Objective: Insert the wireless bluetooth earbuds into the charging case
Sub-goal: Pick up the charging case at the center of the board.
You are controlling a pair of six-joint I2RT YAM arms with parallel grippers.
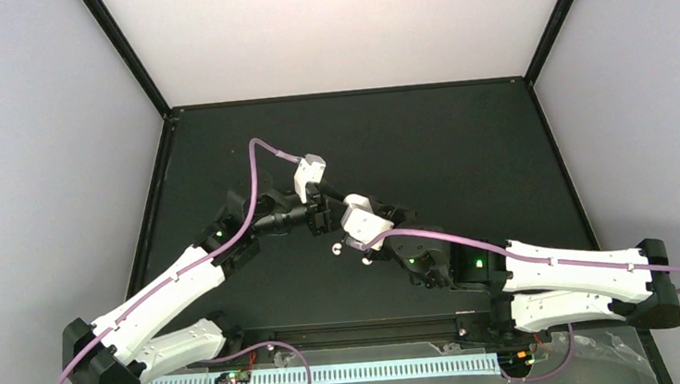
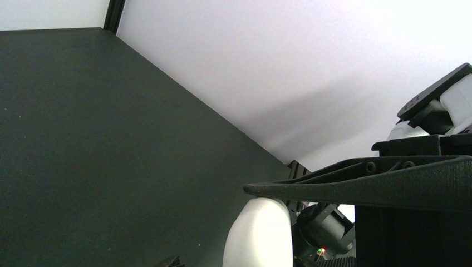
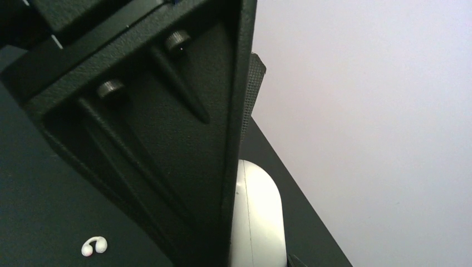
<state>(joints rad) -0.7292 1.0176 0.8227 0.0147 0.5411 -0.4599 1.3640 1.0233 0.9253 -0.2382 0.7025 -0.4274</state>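
Right gripper (image 1: 349, 235) grips the white charging case (image 3: 253, 217) against its finger, clear of the table. Left gripper (image 1: 322, 214) has a finger over the same case, but I cannot tell if its jaws are bearing on it. A white earbud (image 3: 93, 245) lies on the table below the right finger, nearer that arm by my reckoning. Only the top view shows a second white earbud (image 1: 366, 261).

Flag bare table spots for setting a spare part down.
Free: the far strip of the table along the back wall, plus the right side beyond the right arm. Crowded: centre, where left gripper and right gripper meet at the charging case, white earbuds just nearer; arm bases fill the near edge.
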